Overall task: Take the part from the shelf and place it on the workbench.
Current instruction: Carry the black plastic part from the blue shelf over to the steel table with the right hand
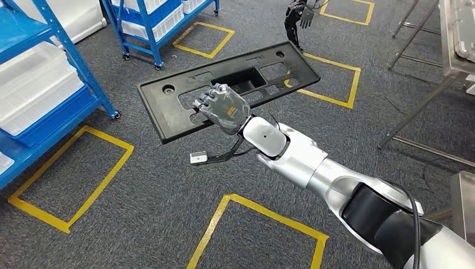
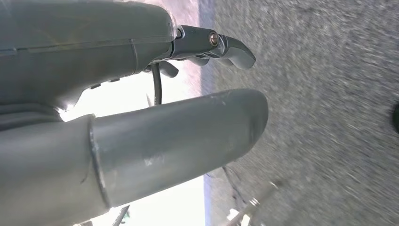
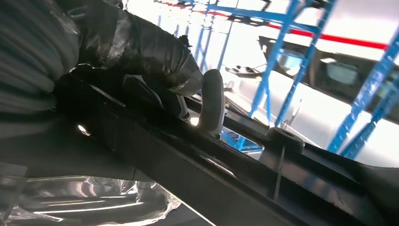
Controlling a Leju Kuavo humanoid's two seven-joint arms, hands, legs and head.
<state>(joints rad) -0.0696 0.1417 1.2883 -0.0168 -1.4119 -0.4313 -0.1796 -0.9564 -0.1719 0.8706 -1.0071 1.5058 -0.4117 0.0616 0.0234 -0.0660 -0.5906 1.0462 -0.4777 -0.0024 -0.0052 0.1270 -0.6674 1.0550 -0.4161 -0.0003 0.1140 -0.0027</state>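
The robot's right hand (image 1: 223,108) gripped a long black plastic part (image 1: 168,106) near the middle of its near edge, fingers curled over the top face and into one of its rectangular cut-outs, holding the panel in the air above grey carpet (image 1: 157,196). The part lay roughly flat and tilted, one end pointing toward the blue shelving (image 1: 84,67) on the robot's left, the other toward a yellow floor box (image 1: 354,78) farther out; both ends hung free, touching nothing. In the right wrist view the thumb (image 3: 211,101) pressed against the panel's ribbed edge. Open carpet marked with yellow tape outlines spread beneath and around the panel, with a metal workbench (image 1: 453,39) and its slanted legs well apart on the right. The left hand (image 2: 141,117) hung over bare carpet holding nothing, its thumb and fingers (image 2: 230,47) extended and apart.
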